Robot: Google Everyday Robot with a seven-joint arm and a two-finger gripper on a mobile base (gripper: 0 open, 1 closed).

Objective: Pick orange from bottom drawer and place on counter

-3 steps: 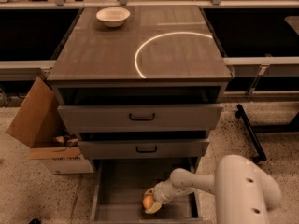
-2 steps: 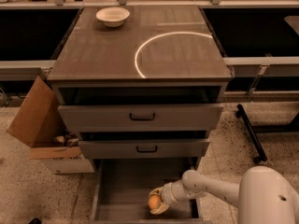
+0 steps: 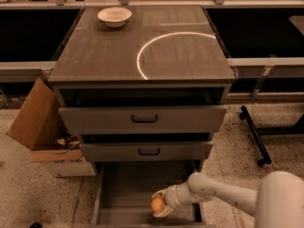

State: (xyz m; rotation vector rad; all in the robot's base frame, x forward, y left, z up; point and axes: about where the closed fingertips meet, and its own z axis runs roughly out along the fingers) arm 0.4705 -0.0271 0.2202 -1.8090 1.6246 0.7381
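The orange point(image 3: 157, 204) is small and round and sits between the fingers of my gripper point(image 3: 160, 204), inside the open bottom drawer point(image 3: 123, 196) near its front right. The gripper is shut on the orange, just above the drawer's grey floor. My white arm point(image 3: 223, 194) reaches in from the lower right. The counter point(image 3: 109, 51) is the glossy brown-grey cabinet top with a white arc point(image 3: 156, 44), well above the gripper.
A white bowl point(image 3: 114, 16) stands at the counter's back left. Two upper drawers with dark handles point(image 3: 144, 119) sit above the open one. An open cardboard box point(image 3: 40, 125) stands left of the cabinet. A black wheeled leg point(image 3: 254, 134) lies at the right.
The arm has swung further right and the gripper with the orange has shifted a little right and up within the bottom drawer.
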